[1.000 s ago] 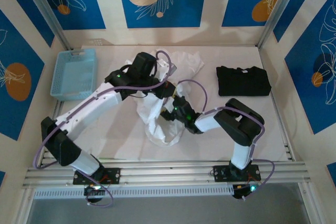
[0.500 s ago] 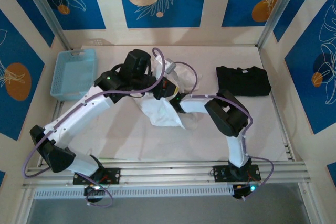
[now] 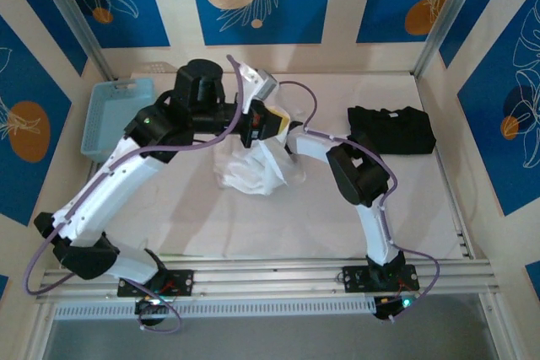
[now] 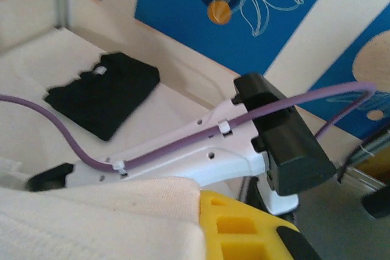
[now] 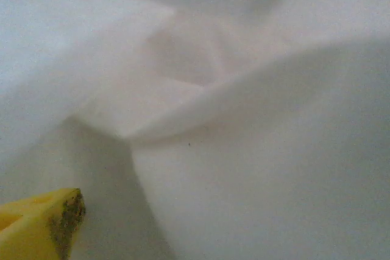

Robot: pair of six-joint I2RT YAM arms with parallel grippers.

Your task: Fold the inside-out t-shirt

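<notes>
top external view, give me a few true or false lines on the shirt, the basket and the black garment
1. The blue basket sits at the left side of the table. True.
2. The black folded garment lies inside the basket. False: it lies on the table at the right, apart from the basket.
3. The left claw is shut on the white t-shirt. True.
4. The t-shirt lies flat and neatly folded. False: it hangs bunched from the left claw, its lower part crumpled on the table.
</notes>
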